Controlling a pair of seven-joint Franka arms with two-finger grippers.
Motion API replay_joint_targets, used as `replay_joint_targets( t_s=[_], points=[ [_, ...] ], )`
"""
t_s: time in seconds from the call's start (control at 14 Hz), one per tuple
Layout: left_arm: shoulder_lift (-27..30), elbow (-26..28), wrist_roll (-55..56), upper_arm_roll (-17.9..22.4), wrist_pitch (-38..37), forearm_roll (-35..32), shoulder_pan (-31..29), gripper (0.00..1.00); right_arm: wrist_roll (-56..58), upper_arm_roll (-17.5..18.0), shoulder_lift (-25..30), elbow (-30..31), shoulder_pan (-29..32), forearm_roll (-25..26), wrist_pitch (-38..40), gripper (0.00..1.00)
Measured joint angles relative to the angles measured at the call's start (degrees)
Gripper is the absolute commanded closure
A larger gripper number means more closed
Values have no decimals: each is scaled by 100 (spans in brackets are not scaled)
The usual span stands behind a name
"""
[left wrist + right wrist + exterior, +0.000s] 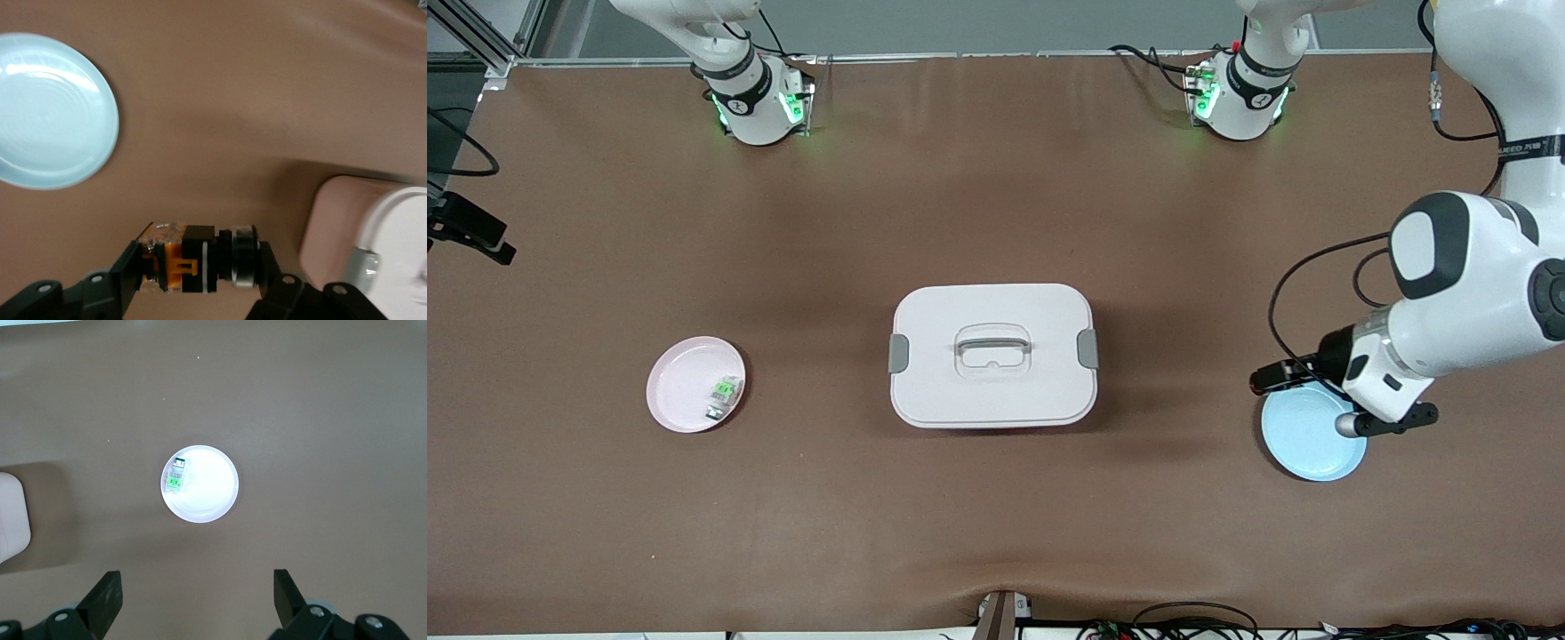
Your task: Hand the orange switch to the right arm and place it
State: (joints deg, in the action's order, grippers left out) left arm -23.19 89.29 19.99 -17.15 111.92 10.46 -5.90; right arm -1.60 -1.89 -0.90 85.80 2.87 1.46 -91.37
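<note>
Orange switch (197, 260) sits pinched end to end in the left claw (200, 267), held up in the air over the blue plate (1303, 440) at the left arm's end of the worktop (996, 222). So the pick-up looks done, but the handover has not begun. The right claw (197, 597) hangs with its fingers spread wide and nothing between them, looking down over the pink plate (685, 391) at the right arm's end, well apart from the left claw. That plate carries a small green-and-white part (725, 396) (not the task's thing). Left to do, as I judge it: bring the two claws together, pass the switch across, and have the right arm set it down.

The worktop is covered in a plain brown mat, slightly rippled at the edge nearest the front camera. A white lidded box (992, 356) with a handle and grey clips stands between the two plates. Cables trail along the edges, and both arm bases show green lights.
</note>
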Motion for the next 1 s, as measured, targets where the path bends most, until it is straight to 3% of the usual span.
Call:
replay_joint_targets(
  t_s=[0.5, 0.79, 1.0],
  points=[
    [14, -534, 3443, -1368, -266, 169, 100, 100, 113, -10, 34, -114, 78, 10, -4, 0],
    [-93, -858, 4839, -1441, -265, 354, 549, 100, 112, -12, 41, -118, 78, -88, 209, 0],
    [-227, -1186, 5744, -1447, -249, 384, 972, 100, -177, -18, 84, -118, 79, -951, 515, 0]
  ],
)
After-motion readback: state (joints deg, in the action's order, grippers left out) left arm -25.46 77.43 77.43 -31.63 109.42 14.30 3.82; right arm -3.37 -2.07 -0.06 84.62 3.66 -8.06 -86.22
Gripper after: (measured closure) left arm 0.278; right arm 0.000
